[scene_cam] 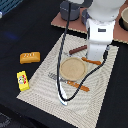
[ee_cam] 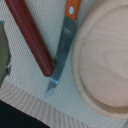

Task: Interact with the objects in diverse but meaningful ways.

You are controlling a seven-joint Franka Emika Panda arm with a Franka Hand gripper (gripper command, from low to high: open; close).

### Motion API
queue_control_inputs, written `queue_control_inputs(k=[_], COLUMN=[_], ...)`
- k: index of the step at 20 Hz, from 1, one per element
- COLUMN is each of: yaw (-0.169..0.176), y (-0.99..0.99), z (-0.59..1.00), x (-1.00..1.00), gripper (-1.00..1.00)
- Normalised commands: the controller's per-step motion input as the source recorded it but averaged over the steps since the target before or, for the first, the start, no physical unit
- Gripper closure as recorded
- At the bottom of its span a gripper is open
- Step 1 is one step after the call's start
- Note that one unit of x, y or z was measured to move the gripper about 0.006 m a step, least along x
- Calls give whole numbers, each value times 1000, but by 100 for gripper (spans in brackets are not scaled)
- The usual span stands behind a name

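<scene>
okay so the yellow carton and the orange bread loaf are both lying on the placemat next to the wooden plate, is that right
Not quite. The yellow carton and the orange bread loaf both lie off the placemat, on the dark table toward the exterior view's left. The wooden plate is on the placemat. The exterior view shows this.

Close over the woven beige placemat (ee_cam: 25, 85): a dark brown-red sausage rod (ee_cam: 32, 37) lies diagonal, its rounded end just beside, maybe touching, the blade of a metal knife with an orange handle (ee_cam: 61, 50). Round pale wooden plate (ee_cam: 102, 60) sits alongside the knife. Dark tabletop (ee_cam: 15, 117) past the mat edge.
</scene>
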Motion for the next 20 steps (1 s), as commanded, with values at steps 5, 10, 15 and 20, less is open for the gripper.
queue_control_inputs(k=[5,10,15,20], yaw=[73,95,96,72], y=[557,521,309,2], z=[-171,-100,-275,-497], x=[-757,-671,-390,-101], gripper=[-100,-100,-100,-100])
